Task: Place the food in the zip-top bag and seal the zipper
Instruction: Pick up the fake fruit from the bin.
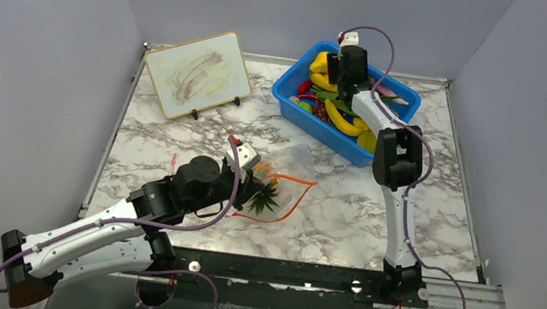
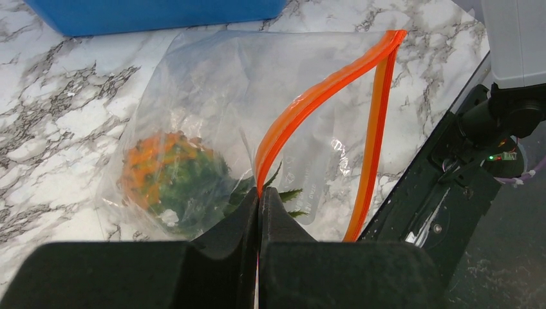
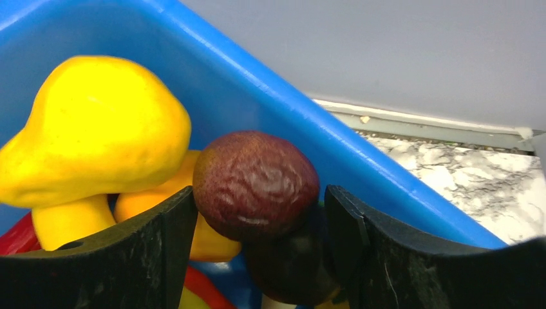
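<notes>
**Pineapple bagged, right arm goes in for the dark fruit**

Close in first: the left gripper (image 2: 259,201) has its fingers pressed flat together on one lip of the zipper (image 2: 322,96). That bows the two orange strips apart, so the zip-top bag (image 2: 212,90) gapes open on the marble desk (image 1: 342,212). Inside lies the orange pineapple (image 2: 169,174), its green crown pointing toward the mouth.

Now further back. The right gripper (image 3: 257,199) is down in the blue bin (image 3: 257,90) at its far end. Its fingers stand wide on either side of the dark red-brown round fruit (image 3: 254,174). One finger looks to be touching it, with a sliver of gap at the other, so I can't call that a firm hold yet.

This looks like the pick-up of the next piece of food, with the sealing to come well after. The next move calls for a clean squeeze, then a straight lift. It's tight in there: a yellow pear-shaped fruit (image 3: 96,122) sits just beside one finger and the bin wall rises right behind.

Once over the rim there's bare marble between bin and bag. The drop-in is the fiddly part, because the mouth is slim and the left fingers sit right at its lip. The whiteboard (image 1: 197,72) stands well apart.
</notes>
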